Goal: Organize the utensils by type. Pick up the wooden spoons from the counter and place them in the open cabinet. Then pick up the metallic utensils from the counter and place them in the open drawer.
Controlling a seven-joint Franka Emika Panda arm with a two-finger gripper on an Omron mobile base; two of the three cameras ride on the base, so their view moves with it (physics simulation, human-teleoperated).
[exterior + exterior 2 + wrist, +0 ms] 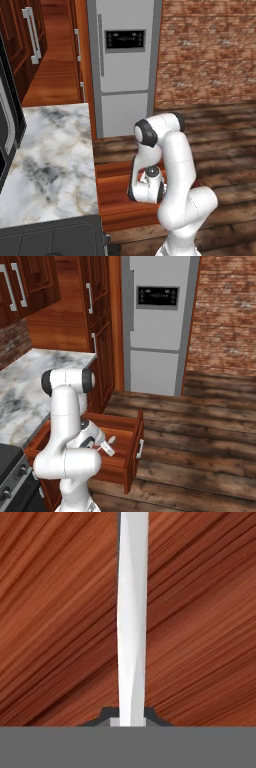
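My gripper (132,720) is shut on a metallic utensil (132,612). It is a slim silver-white strip that runs straight up from between the dark fingertips (104,714). Behind it lies the plain reddish wood bottom of the open drawer (55,612). In the right base view the arm bends down over the open drawer (131,431), and the pale utensil (108,446) sticks out of the hand just above the drawer's inside. Whether it is the fork or the spoon I cannot tell. The marble counter (50,160) lies to the left with no utensils on its visible part.
A grey fridge (125,65) stands ahead beyond the counter's end, with a brick wall (210,50) to its right. A dark stove (50,240) sits at the near left. Reddish cabinets (97,316) rise behind the counter (25,386). Wood floor (200,446) spreads to the right.
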